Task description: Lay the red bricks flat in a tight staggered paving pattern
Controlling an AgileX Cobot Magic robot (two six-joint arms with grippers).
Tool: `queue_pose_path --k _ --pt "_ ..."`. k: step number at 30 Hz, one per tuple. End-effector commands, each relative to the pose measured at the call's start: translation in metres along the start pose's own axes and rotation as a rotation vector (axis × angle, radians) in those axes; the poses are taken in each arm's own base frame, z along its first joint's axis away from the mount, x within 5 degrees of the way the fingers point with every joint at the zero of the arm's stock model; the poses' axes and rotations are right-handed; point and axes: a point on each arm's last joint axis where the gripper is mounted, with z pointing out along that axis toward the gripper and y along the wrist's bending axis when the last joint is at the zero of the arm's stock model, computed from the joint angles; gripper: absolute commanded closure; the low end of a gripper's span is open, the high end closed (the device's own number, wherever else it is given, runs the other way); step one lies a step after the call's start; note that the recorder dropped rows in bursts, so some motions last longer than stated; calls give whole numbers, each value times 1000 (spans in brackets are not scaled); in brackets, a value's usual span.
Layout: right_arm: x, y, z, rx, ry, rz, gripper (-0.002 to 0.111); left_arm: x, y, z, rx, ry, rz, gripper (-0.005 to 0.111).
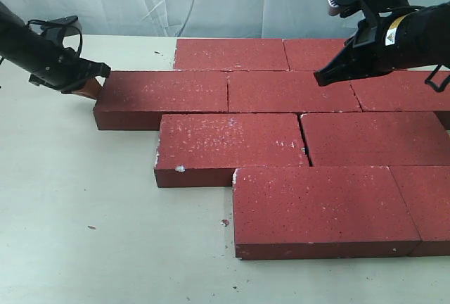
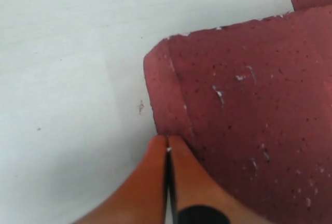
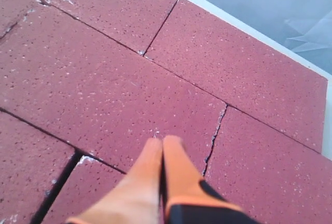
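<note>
Four staggered rows of red bricks (image 1: 316, 209) lie flat on the worktop (image 1: 77, 219), with a dark gap (image 1: 305, 142) open in the second row. At mid-left the left hand (image 1: 96, 82), pinched shut and empty, meets the end of the third-row brick (image 1: 165, 96). That looks like tightening, and the next move calls for drawing the hands back. At upper right the right hand (image 1: 325, 77), closed on nothing, sits over that row. No containers are in shot.

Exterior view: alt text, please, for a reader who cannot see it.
Red bricks lie flat in four staggered rows on a pale table. The left tool, shut, sits at the left end of the second row from the far side; the right tool, shut, is over that row further right.
</note>
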Motion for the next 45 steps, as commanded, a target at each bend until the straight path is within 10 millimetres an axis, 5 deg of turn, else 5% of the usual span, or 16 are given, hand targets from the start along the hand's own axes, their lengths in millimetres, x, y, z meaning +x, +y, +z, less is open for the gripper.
queue_pose_path --k 1,9,13,18,25,33,40,45 --pt "-1 -3 -3 10 -16 1 109 4 -3 2 -19 53 25 107" --pt "0 -2 -1 6 -11 11 109 5 17 -11 -61 48 6 107" --pt "-2 -2 -1 2 -31 40 109 -2 17 -51 -130 16 45 107" --pt "-16 -5 -4 0 -112 113 109 -14 -8 -117 -225 -79 105 107" --pt "-40 -30 -35 41 213 72 109 1 -44 -184 -259 -56 84 107" --pt "-13 -66 -50 85 343 215 109 26 -63 -206 -291 -131 91 107" --pt "9 -88 -79 173 193 337 109 50 -73 -222 -350 -259 118 107" --pt "18 -82 -102 201 81 354 109 66 -81 -230 -379 -366 129 107"
